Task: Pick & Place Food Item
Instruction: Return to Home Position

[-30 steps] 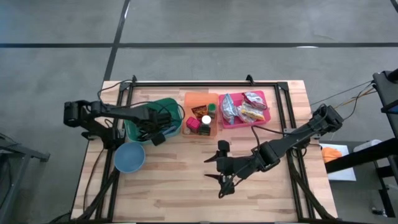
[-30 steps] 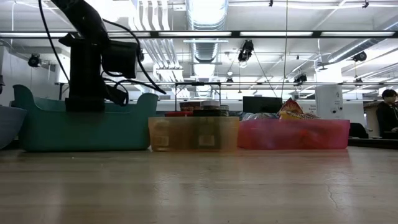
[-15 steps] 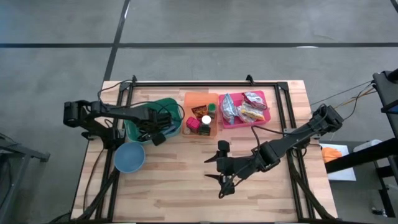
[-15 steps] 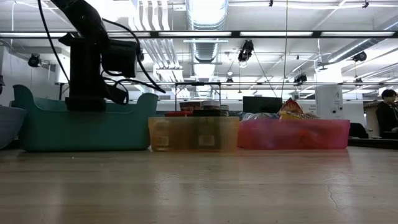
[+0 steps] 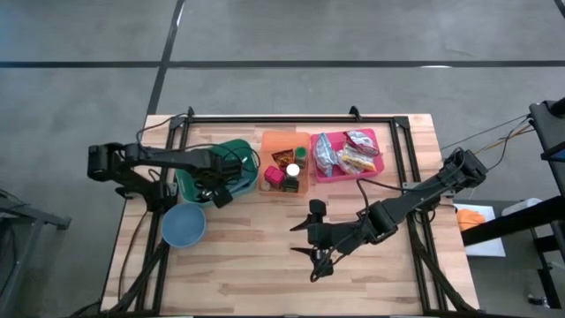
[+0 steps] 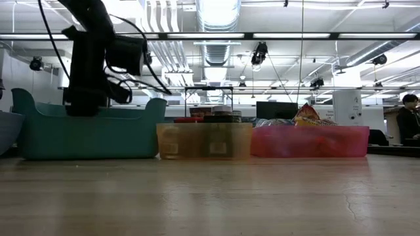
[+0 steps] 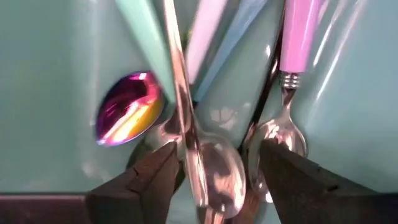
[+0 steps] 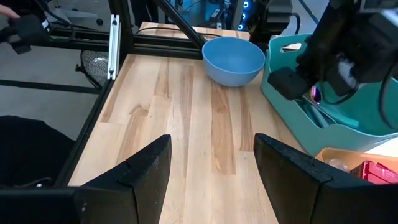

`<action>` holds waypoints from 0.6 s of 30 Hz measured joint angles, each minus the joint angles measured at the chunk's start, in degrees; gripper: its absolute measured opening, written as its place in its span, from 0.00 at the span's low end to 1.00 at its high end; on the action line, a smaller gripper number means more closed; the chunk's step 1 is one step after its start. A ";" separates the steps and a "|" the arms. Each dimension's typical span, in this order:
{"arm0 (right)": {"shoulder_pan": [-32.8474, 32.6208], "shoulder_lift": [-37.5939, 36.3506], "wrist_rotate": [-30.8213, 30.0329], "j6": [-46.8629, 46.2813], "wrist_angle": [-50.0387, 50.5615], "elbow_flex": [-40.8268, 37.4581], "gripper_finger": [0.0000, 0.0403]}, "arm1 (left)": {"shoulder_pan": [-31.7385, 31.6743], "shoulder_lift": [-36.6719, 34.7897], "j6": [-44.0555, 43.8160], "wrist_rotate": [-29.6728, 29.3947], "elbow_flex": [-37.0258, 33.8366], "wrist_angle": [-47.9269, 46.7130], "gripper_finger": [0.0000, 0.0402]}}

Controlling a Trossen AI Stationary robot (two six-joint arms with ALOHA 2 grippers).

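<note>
My left gripper (image 7: pixel 217 177) points down into the teal bin (image 5: pixel 231 152), which holds several spoons. It is open, its fingers on either side of a silver spoon's bowl (image 7: pixel 214 163). An iridescent spoon (image 7: pixel 127 109) and a pink-handled spoon (image 7: pixel 297 37) lie beside it on the bin's floor. Snack packets (image 5: pixel 346 152) fill the pink tray (image 5: pixel 381 164), and small jars and boxes (image 5: pixel 284 171) fill the orange tray (image 5: pixel 281 139). My right gripper (image 8: pixel 211 180) hangs open over the bare middle of the table, holding nothing.
A blue bowl (image 5: pixel 184 223) stands on the table near the teal bin's near side. A black frame (image 5: pixel 291 117) runs along the table's far edge and sides. The three containers stand in a row at the back. A person (image 6: pixel 410 118) shows far off in the room.
My left wrist has risen a little and tipped over the teal bin. My right arm has kept still.
</note>
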State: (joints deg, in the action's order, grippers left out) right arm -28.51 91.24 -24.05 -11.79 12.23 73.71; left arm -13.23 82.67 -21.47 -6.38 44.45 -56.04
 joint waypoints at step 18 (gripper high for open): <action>-0.90 -3.28 0.07 9.18 9.42 2.25 0.56 | 1.17 -23.84 -3.18 1.56 9.33 -3.56 0.63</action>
State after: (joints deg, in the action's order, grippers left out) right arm -29.41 87.97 -23.99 -2.61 21.65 75.96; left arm -12.07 58.83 -24.66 -4.82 53.78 -59.60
